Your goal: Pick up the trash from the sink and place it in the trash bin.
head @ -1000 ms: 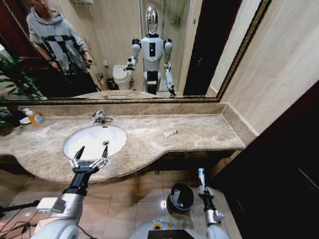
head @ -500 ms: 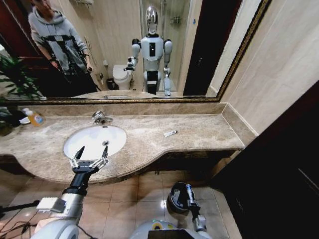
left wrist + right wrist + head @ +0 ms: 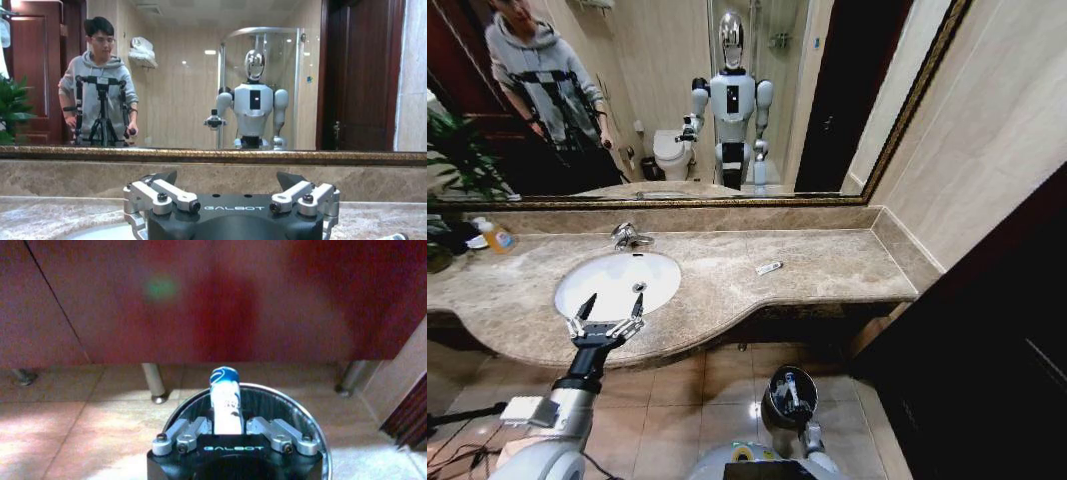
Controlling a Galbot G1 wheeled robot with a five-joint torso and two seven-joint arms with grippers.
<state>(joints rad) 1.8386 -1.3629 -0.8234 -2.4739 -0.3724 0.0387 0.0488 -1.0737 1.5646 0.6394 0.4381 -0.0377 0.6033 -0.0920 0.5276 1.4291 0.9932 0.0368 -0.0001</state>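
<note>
Beige marble runs across the bathroom counter (image 3: 727,275) beneath a wide mirror (image 3: 677,90), with brown floor tiles (image 3: 717,385) below. Set into the marble toward 9 o'clock in the head view is the sink (image 3: 617,283), a white oval basin with a chrome tap (image 3: 627,236) at its far rim. An orange-yellow soap bottle (image 3: 495,236) stands on the counter farther out at 9 o'clock, near a green plant (image 3: 457,160).

The left gripper (image 3: 607,318) hangs over the near rim of the sink, its fingers spread wide apart and holding nothing; the left wrist view shows the same two dark fingers (image 3: 163,177) parted, pointing toward the mirror.

On the marble at about 3 o'clock from the sink, well apart from it, lies a small white packet (image 3: 768,268).

Down on the floor at 6 o'clock sits the trash bin (image 3: 777,408), a small round dark bucket with a shiny rim. The right gripper (image 3: 789,393) is directly over its opening. In the right wrist view the right gripper (image 3: 227,426) is clamped on a white tube with a blue cap (image 3: 224,397), which stands up between the jaws with the cap end pointing away from the wrist, above the trash bin (image 3: 303,415) whose steel rim curves around both sides of the fingers. Beyond the bin are dark red cabinet fronts (image 3: 200,300) on short metal legs (image 3: 153,382).
</note>
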